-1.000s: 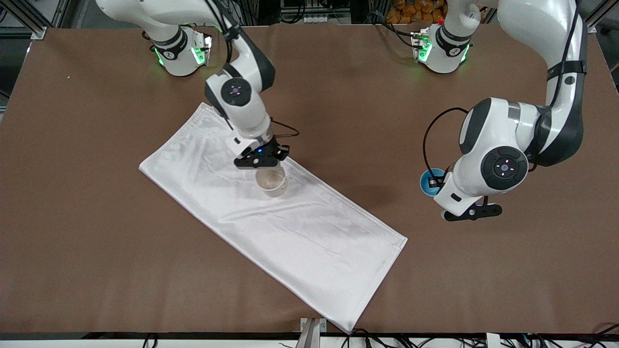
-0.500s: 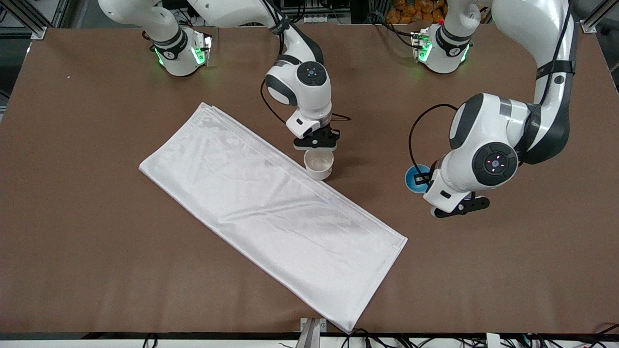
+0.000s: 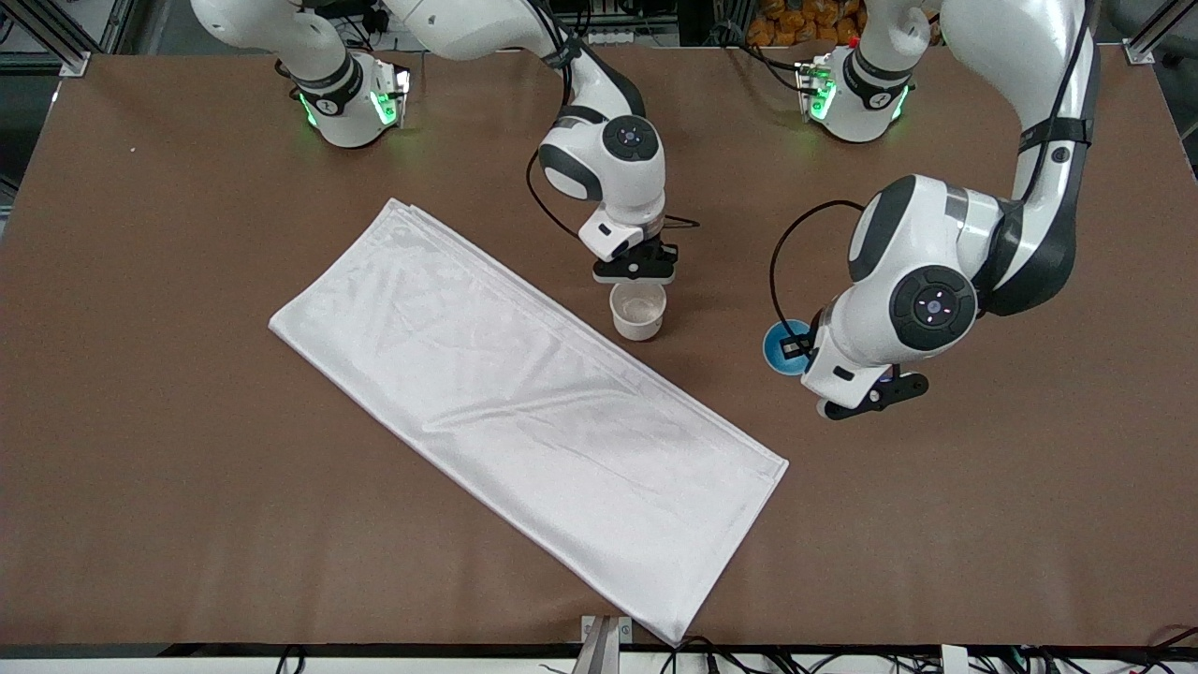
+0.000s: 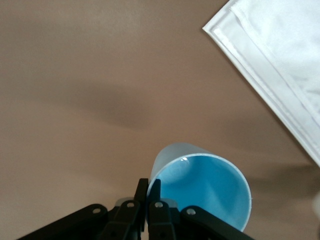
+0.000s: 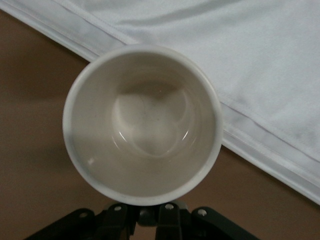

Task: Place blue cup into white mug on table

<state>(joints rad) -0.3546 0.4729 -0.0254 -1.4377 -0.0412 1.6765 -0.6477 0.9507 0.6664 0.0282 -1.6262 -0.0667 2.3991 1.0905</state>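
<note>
Front view: shows the right gripper [image 3: 635,278] over the bare brown table [image 3: 187,524], just off the edge of the white folded cloth [image 3: 524,421], fingers pinched on the rim of the white mug [image 3: 637,311]; mug upright, mouth open to the camera, whether resting on the table or held just above it cannot be told. Shows the left gripper [image 3: 803,348] toward the left arm's end of the table, over bare table, clamped on the blue cup [image 3: 784,346]; cup well apart from the mug and partly hidden by the wrist.

Left wrist view: shows fingers [image 4: 154,195] closed tight on the blue cup's [image 4: 205,187] rim, one inside and one outside; cup tilted, pale blue inside visible; brown table below, cloth corner [image 4: 280,65] nearby.

Right wrist view: looks straight down into the white mug [image 5: 142,125], beige inside empty; fingers [image 5: 167,220] squeezed on the rim; cloth [image 5: 240,65] edge just beside the mug.
</note>
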